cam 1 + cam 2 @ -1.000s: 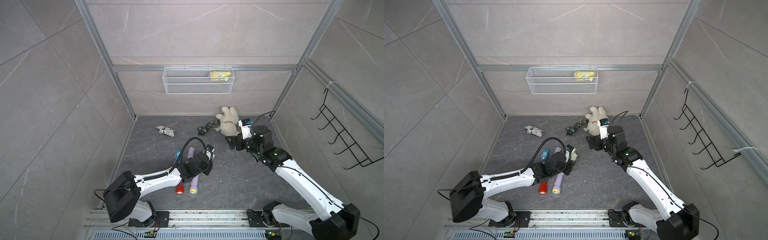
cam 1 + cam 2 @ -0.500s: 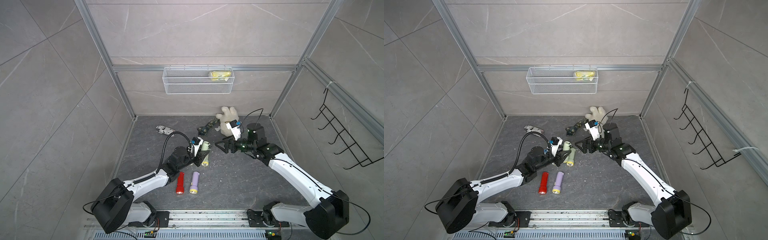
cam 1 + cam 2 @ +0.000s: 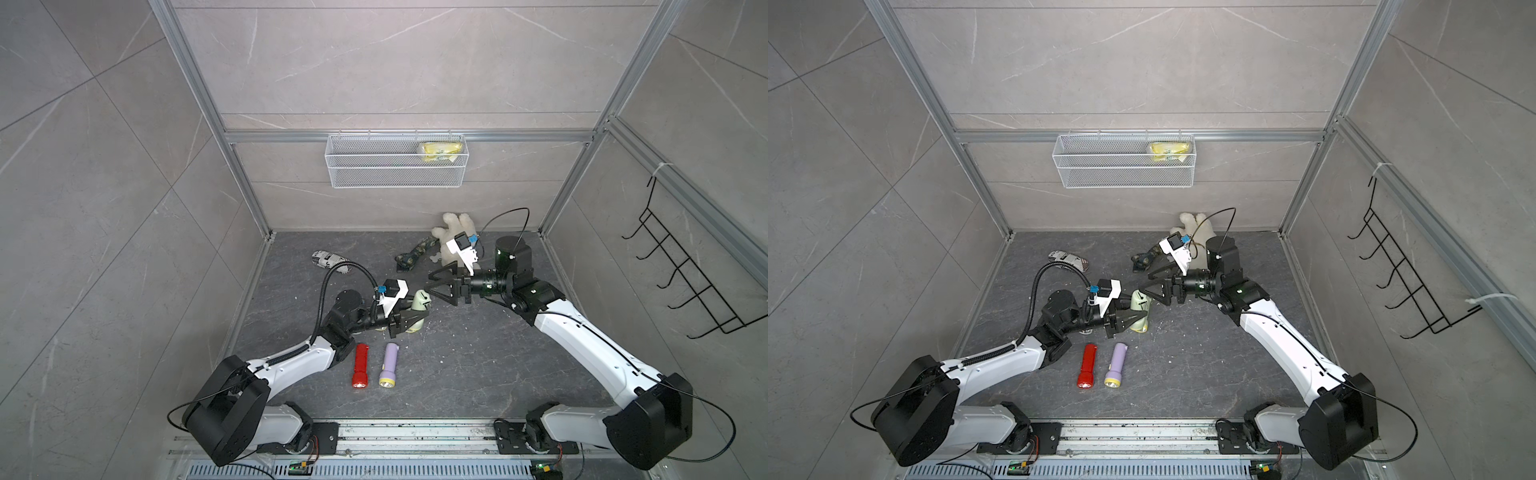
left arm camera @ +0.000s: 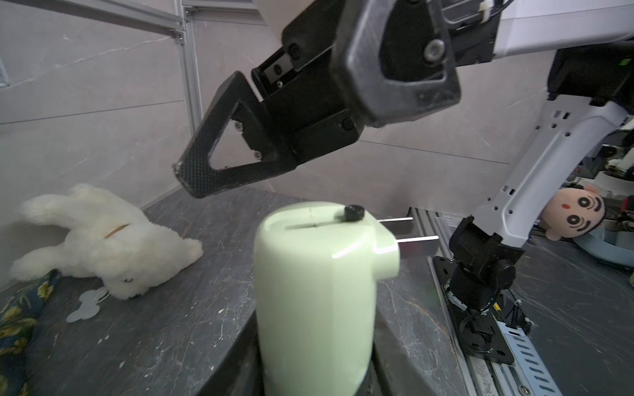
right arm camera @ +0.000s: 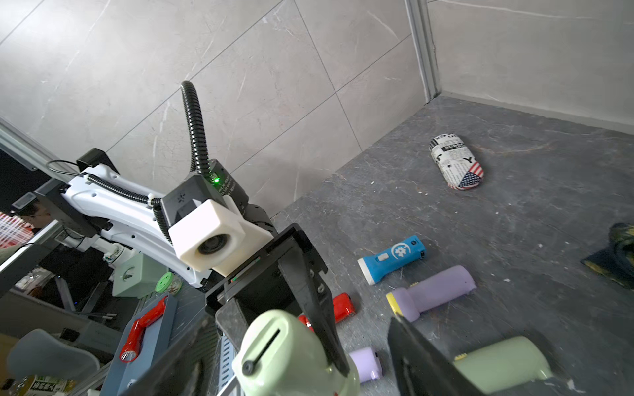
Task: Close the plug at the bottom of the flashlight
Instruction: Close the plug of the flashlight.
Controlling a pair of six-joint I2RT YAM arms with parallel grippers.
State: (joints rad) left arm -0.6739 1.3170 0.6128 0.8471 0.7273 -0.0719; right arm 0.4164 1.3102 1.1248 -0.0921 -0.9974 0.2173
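Left hand (image 3: pixel 412 321) gripping green flashlight (image 3: pixel 420 302), right hand (image 3: pixel 432 284) near

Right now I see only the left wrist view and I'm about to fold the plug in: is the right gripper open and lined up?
Observer: Open; the right wrist view shows the slotted end of the green flashlight between the spread jaws of the right gripper.
Operator: Is the left gripper on it?
Observer: In both top views the left gripper is shut around its body.
Operator: Anything lying nearby?
Observer: A red flashlight and a purple flashlight lie side by side on the floor, apart from both grippers.
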